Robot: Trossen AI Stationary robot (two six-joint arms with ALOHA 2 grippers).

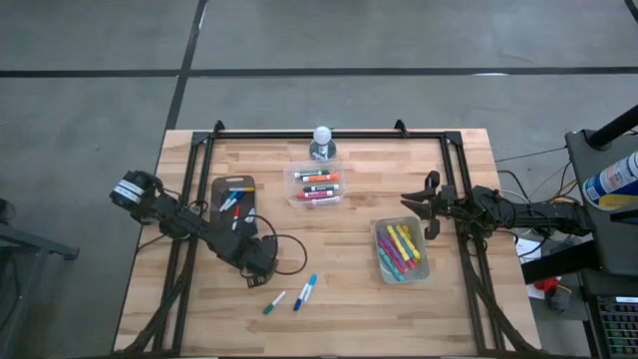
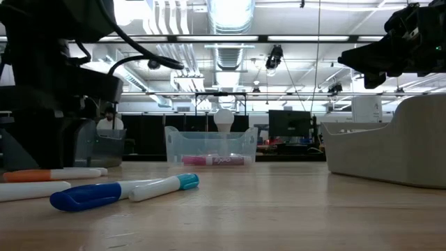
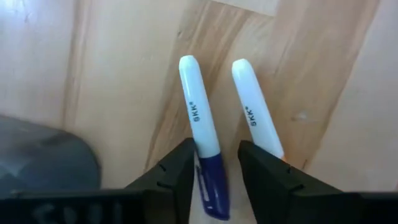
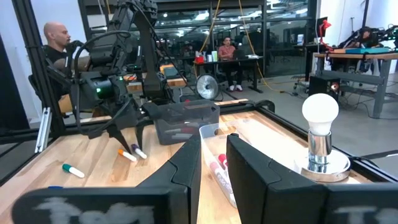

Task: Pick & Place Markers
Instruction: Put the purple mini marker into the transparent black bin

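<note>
So I'm mid-pick: my left pincer (image 3: 214,171) sits low over the desk (image 1: 349,269), fingers apart, straddling a purple-capped marker (image 3: 200,127) lying flat. Next I squeeze and lift. Right pincer (image 1: 424,211) waits, part-open, holding nothing, by the tub (image 1: 417,271).

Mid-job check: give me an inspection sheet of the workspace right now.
Surface: wooden table, black frame rails.
Job's things: markers in one clear tub, in one grey tub and on grey tray; blue marker and green marker loose; purple-capped marker between left jaws.
Clutter: light bulb on stand.
Grippers: left gripper low, jaws open, straddling purple-capped marker; right gripper raised, empty.
Cables: black cable loops beside left arm.
Surroundings: people seated beyond table.
</note>
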